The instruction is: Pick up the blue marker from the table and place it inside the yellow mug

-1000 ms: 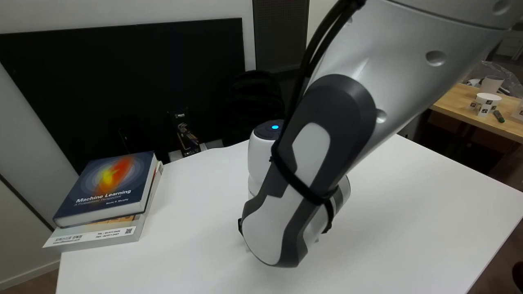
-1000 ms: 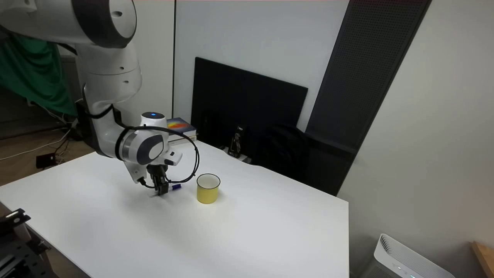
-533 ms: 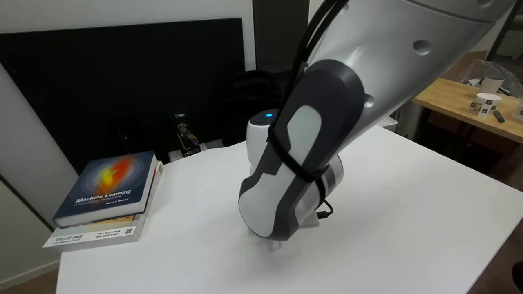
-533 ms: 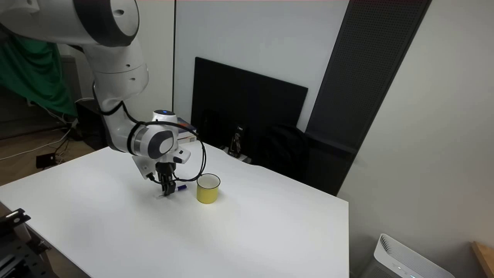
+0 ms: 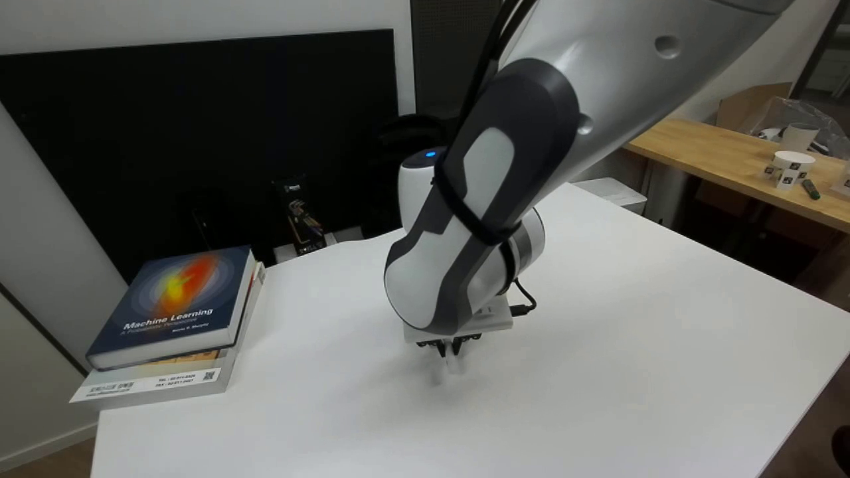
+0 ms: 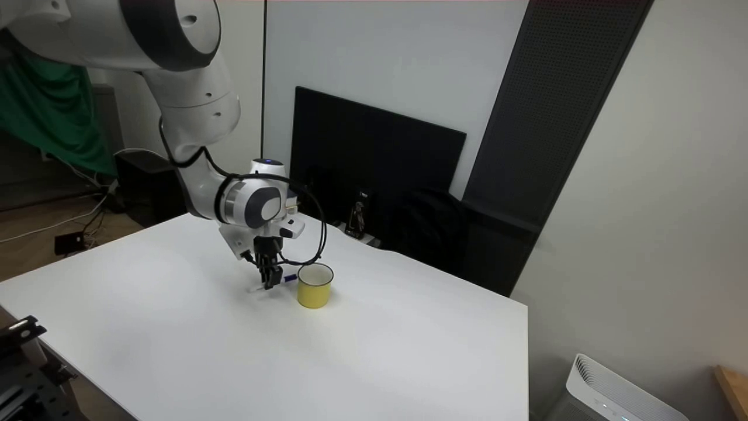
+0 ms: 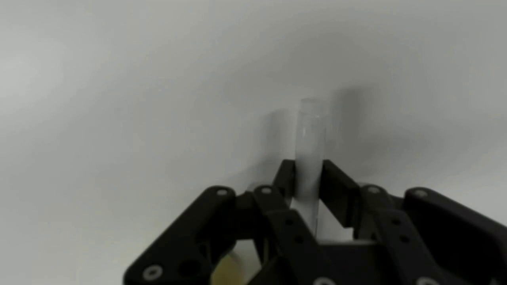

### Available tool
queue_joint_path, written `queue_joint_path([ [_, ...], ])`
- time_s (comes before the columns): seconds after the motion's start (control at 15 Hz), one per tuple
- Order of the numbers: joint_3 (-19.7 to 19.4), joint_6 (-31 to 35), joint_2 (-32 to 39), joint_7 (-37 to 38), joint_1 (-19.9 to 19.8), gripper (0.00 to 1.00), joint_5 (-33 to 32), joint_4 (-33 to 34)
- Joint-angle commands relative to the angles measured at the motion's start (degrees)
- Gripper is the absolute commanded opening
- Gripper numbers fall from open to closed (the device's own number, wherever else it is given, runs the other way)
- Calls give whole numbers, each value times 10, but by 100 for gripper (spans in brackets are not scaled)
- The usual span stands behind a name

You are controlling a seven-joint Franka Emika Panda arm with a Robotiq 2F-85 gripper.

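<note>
In the wrist view the gripper (image 7: 308, 170) pinches the blue marker (image 7: 310, 134) by its pale barrel, one end toward 12 o'clock. An exterior view alone shows the marker's dark blue end, just beside the whole yellow mug (image 6: 314, 296) at the gripper's 3 o'clock. Compared with half a second ago, gripper and marker have shifted that way, and the fingers (image 5: 457, 345) now show above the table (image 5: 597, 411) in an exterior view.

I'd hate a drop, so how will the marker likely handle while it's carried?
The marker is probably stiff, as it looks straight in the tool. Its smooth, faintly shiny surface might let it slip. With rounded sides, it would likely roll if dropped.
</note>
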Motion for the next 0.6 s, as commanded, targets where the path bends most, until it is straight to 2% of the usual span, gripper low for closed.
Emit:
queue_joint_path([
  [0.0, -1, -45, 0, 22, -3, 6, -15, 37],
  [0.53, -5, -110, -31, 43, 1, 6, -45, 79],
])
